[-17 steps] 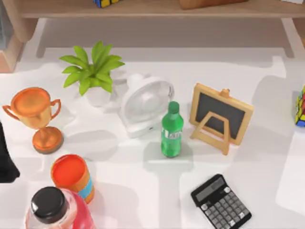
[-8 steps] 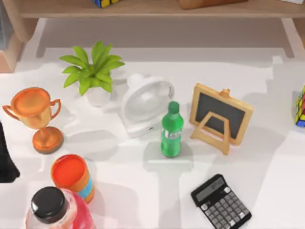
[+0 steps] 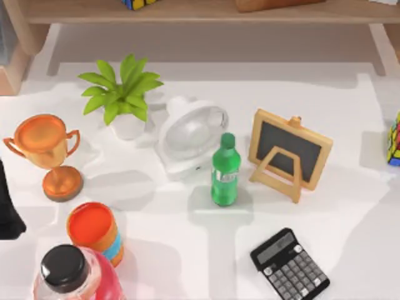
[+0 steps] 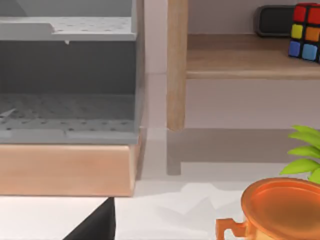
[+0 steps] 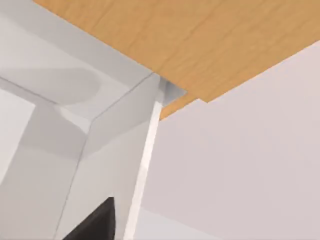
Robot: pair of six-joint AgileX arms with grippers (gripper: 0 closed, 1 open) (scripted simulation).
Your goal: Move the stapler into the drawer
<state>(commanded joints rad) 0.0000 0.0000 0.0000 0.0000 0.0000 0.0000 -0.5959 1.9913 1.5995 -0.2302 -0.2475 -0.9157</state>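
Stapler: I cannot tell where it lies. In the left wrist view, an open grey box with a speckled floor and a pale wooden front looks like the drawer (image 4: 70, 115); it sits beside a wooden shelf post (image 4: 177, 65), and nothing is on the part of its floor that can be seen.

The left arm (image 3: 7, 209) is a dark shape at the table's left edge, near the orange trophy (image 3: 47, 150). 1 dark corner of the left gripper (image 4: 95, 225) shows low in its own wrist view, touching nothing there; I cannot tell how wide it stands or whether it holds anything.

1 dark corner of the right gripper (image 5: 97, 222) shows in the right wrist view, close under a wooden board (image 5: 200, 45) and next to pale grey panels (image 5: 100, 150). I cannot tell its opening or grasp either.

On the white table (image 3: 187, 250) stand a potted plant (image 3: 122, 94), a round white fan (image 3: 190, 137), a green bottle (image 3: 225, 172) just beside the fan, a small chalkboard easel (image 3: 289, 153), a dark calculator (image 3: 289, 265), an orange cup (image 3: 94, 231) and a pink bottle with a black cap (image 3: 65, 272). A colour cube (image 3: 394, 140) sits at the right edge.
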